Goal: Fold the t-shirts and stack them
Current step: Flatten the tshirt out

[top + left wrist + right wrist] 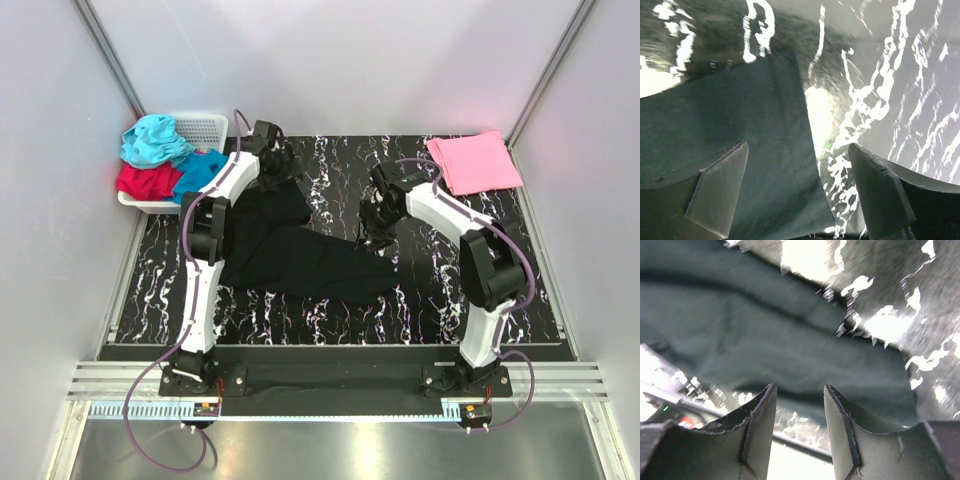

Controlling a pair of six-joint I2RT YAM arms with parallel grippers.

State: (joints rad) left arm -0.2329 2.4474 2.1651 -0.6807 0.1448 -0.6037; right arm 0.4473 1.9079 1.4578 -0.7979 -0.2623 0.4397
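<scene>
The black t-shirt lies crumpled on the black marbled table, left of centre. My left gripper is open over its far edge; in the left wrist view the jaws stand wide apart above a straight edge of the black cloth, holding nothing. My right gripper is open over the shirt's right end; in the right wrist view the black cloth lies just ahead of the fingertips. A folded pink t-shirt lies at the back right.
A white lattice basket at the back left holds teal, red and blue shirts. Grey walls close in the table on the left, back and right. A metal rail runs along the near edge.
</scene>
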